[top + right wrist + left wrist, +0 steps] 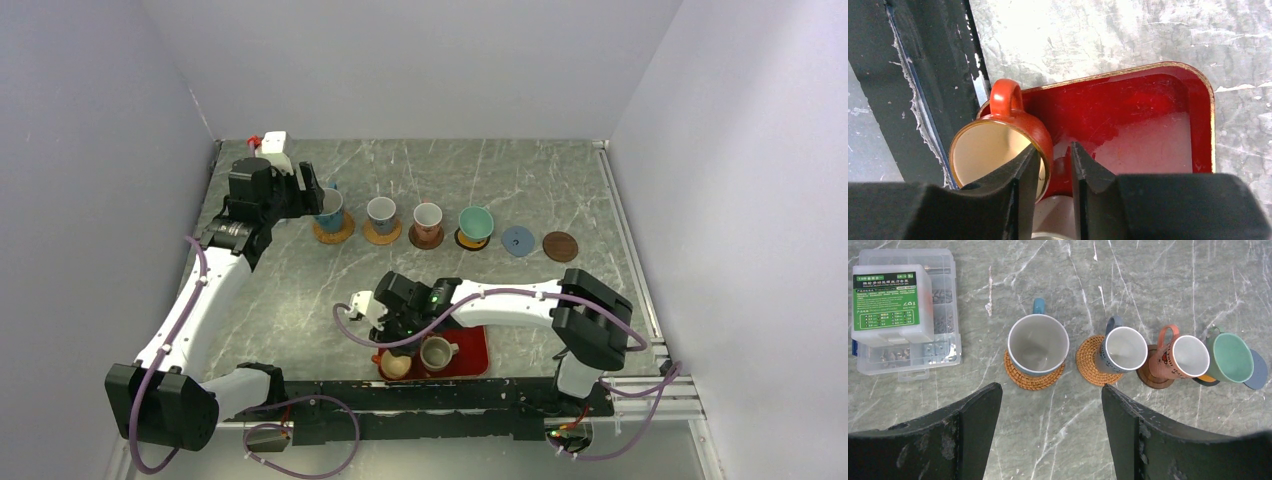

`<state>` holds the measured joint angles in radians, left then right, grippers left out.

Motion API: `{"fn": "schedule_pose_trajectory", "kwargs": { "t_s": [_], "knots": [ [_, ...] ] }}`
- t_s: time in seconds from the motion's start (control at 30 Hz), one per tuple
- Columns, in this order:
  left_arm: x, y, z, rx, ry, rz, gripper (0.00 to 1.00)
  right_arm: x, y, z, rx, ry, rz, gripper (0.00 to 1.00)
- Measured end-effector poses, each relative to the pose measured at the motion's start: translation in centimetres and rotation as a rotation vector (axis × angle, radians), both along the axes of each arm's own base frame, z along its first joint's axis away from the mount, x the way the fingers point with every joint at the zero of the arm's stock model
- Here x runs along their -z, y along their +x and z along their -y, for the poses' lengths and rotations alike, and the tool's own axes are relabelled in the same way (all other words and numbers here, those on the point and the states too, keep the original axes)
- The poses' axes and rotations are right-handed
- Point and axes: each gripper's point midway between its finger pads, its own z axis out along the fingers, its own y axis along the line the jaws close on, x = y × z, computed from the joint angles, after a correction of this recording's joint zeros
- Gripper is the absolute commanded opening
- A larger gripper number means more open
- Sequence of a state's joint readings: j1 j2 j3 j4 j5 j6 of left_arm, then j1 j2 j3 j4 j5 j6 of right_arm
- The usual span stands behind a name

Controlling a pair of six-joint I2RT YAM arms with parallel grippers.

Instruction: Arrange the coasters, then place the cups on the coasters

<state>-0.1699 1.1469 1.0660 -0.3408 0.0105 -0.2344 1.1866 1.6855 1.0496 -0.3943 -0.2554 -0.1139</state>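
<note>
Four cups stand on coasters in a row: a blue cup with a blue handle [329,208] [1038,344], a grey-blue patterned cup [1120,350], a salmon cup [1184,357] and a teal cup [475,222]. A blue-grey coaster [516,241] and a dark brown coaster [560,246] are bare. My left gripper [1051,392] hangs open high up near the blue-handled cup. An orange cup [998,145] and a grey-olive cup [436,352] sit in the red tray [1148,100]. My right gripper [1054,150] straddles the orange cup's wall with one finger inside, and the jaws stand narrow with a small gap.
A clear plastic parts box [903,315] with a green label lies at the far left, behind the row. The black frame rail [938,75] runs right beside the tray's near edge and the orange cup. White enclosure walls stand on three sides.
</note>
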Motion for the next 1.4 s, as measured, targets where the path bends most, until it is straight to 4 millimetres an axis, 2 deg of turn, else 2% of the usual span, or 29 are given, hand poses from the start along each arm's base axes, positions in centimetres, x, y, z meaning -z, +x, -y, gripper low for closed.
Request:
{"fn": "schedule_pose_trajectory", "kwargs": {
  "t_s": [0.17,0.23,0.57,0.7,0.9,1.1,1.4],
  "knots": [
    [0.0,0.0,0.0,0.000,0.000,0.000,0.79,0.1,-0.2,0.0,-0.011,-0.001,-0.005,0.11],
    [0.0,0.0,0.0,0.000,0.000,0.000,0.79,0.1,-0.2,0.0,-0.014,-0.002,-0.003,0.00],
    [0.0,0.0,0.0,-0.001,0.001,0.001,0.79,-0.4,0.1,-0.4,-0.008,0.008,0.004,0.00],
    [-0.4,-0.2,0.0,-0.001,-0.002,0.011,0.79,-1.7,0.7,-0.8,0.013,0.034,0.034,0.00],
    [-1.2,-0.6,-0.5,-0.019,0.001,0.044,0.79,-4.7,2.2,-0.8,0.074,0.096,0.102,0.00],
    [-1.5,-0.7,-0.9,-0.038,0.009,0.055,0.79,-7.6,6.3,0.3,0.212,0.135,0.164,0.00],
    [-1.7,-0.5,-1.4,-0.061,0.022,0.066,0.79,-12.4,15.3,6.4,0.509,0.162,0.237,0.00]
  ]
}}
